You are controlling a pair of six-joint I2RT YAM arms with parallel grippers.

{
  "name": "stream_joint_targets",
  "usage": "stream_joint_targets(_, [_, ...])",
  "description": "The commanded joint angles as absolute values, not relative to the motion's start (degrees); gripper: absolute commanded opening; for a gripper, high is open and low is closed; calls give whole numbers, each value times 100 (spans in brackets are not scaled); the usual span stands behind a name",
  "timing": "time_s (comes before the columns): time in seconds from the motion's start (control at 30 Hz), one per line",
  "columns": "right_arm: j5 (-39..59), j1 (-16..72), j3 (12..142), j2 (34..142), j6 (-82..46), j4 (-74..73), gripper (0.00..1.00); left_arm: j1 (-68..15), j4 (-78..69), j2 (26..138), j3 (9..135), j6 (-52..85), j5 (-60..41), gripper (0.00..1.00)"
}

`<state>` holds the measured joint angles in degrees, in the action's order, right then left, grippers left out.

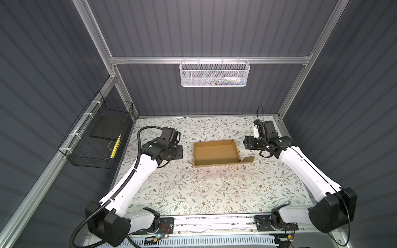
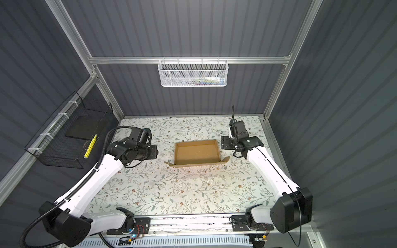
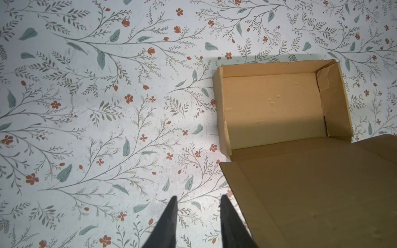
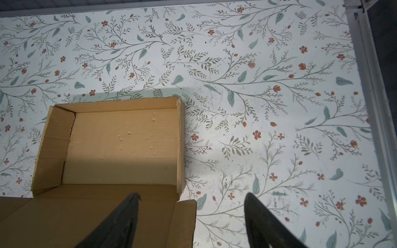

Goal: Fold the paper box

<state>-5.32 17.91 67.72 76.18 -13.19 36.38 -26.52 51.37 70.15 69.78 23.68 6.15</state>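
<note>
**Box sits mid-surface, both arms standing off its sides**

The cardboard box (image 1: 216, 153) rests on the flowered surface (image 1: 193, 189), centred between the arms and nearer the back edge than the front. Its far wall and two side walls stand up around a bare floor, visible in both top views (image 2: 196, 152). Along the near side the lid panel joins the tray. From above it shows only as a thin strip with a small flap poking out at each end, so it seems to stand nearly upright.

The left fingers (image 3: 169, 223) are apart with only patterned surface showing between them, and they hold nothing. The box's side wall (image 3: 222, 111) lies off to one side of them, with a strip of bare surface between.

The right fingers (image 4: 120, 223) are spread wider and are also empty. In the right wrist view one finger overlaps the lid panel's main part and the other is over bare surface. The metal frame rail (image 4: 365, 85) marks the surface's edge beyond them.

A wide stretch of surface in front of the box is free. A white mesh basket (image 1: 214, 73) hangs on the back wall, and a black wire basket (image 1: 96, 137) hangs on the left wall.
</note>
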Motion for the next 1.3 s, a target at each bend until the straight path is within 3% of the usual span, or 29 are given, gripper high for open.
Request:
stream_joint_targets(0.0, [-767,1762,6627,7593,-1135,3806,77,-2681,5523,6772,6842,2734,664,34])
stream_joint_targets(0.4, [-453,1745,6768,7721,-1003,3604,75,-3971,6225,6583,6563,4134,1470,33])
stream_joint_targets(0.67, [-250,1740,6987,7892,-831,3588,74,-4204,6457,6217,6255,4806,1571,33])
stream_joint_targets(0.83, [-106,1740,7005,7967,-754,3560,73,-4676,5902,6431,5945,5205,1347,33])
stream_joint_targets(1.27, [163,1681,6769,8173,-920,3526,71,-5777,4283,6988,5664,5896,2025,33])
